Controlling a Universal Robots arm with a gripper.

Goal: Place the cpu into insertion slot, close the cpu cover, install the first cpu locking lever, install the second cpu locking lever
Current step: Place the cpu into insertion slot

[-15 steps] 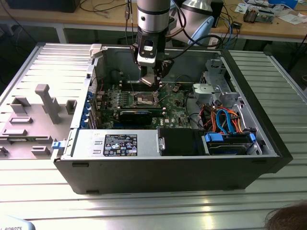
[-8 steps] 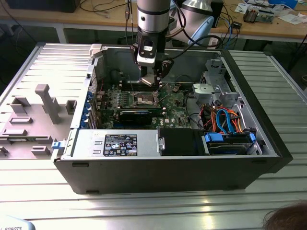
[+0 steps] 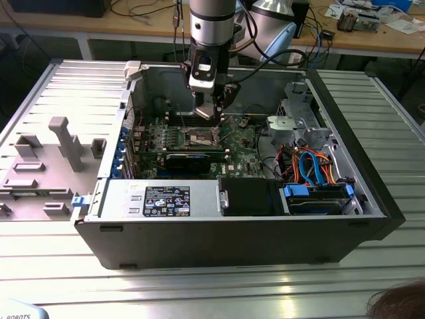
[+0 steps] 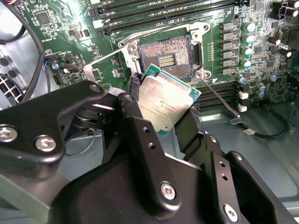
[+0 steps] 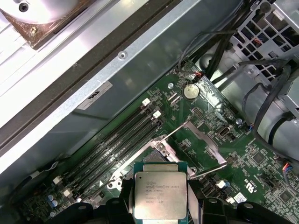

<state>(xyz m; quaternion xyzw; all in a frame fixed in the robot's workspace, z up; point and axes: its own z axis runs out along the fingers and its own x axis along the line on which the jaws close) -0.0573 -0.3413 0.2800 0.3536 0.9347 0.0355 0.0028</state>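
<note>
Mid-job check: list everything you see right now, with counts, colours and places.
cpu: one, silver-grey top, in the gripper, close to the slot, not in it
insertion slot: one, dark, silvery rim, on the motherboard, empty
cpu cover: one, silvery, swung open beside the slot
motherboard: one, green, inside the case
case: one, dark grey, open, on the table
table: one, ribbed silver
cables: several, orange and blue, the exterior view's right
fixture block: one, grey, the exterior view's left
gripper: one, black, shut on the cpu

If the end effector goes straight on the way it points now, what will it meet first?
Probably the open socket, and the chip held by the end effector would touch it first; depth is unclear.
</note>
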